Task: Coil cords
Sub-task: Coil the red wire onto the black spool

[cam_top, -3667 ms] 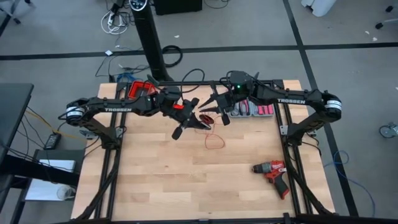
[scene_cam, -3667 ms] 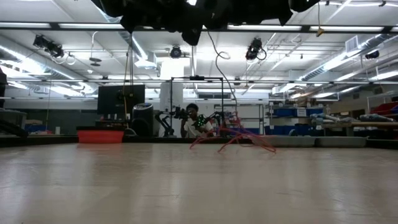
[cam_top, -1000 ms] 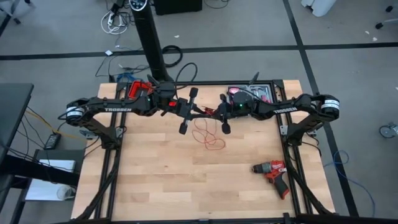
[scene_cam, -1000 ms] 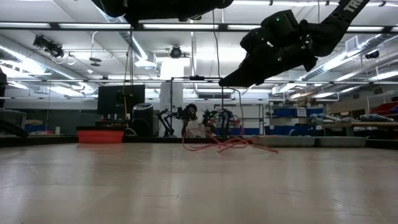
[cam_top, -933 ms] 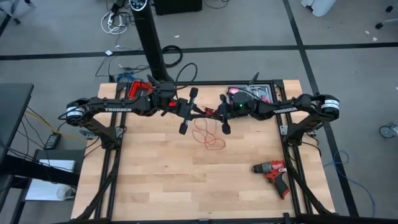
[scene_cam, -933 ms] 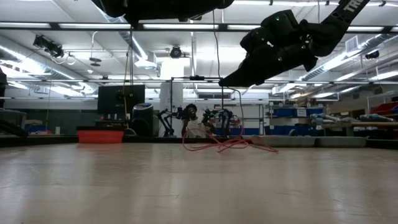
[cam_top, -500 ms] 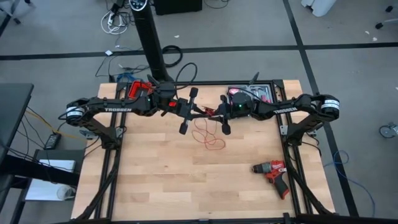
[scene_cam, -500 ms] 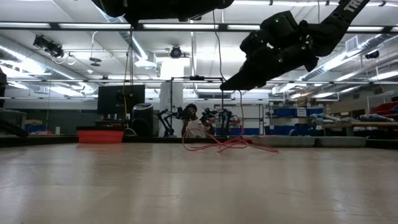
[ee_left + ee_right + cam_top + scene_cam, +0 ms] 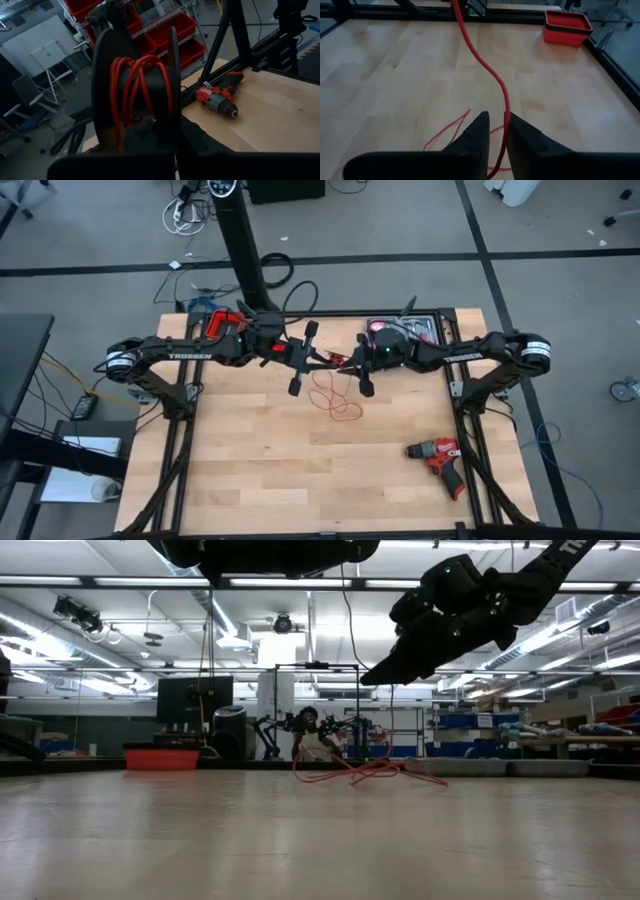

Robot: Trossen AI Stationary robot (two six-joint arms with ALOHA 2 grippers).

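Right gripper (image 9: pixel 496 131), hanging near the middle of the high view, has its fingers slightly apart around the red cord (image 9: pixel 487 70); whether they pinch it cannot be told. Left gripper (image 9: pixel 302 358), just left of it in that view, is closed on a black spool (image 9: pixel 137 85) wound with red turns. Loose loops of cord lie on the wooden table (image 9: pixel 250 460) below both. A red drill (image 9: pixel 437 455) sits toward the lower right.
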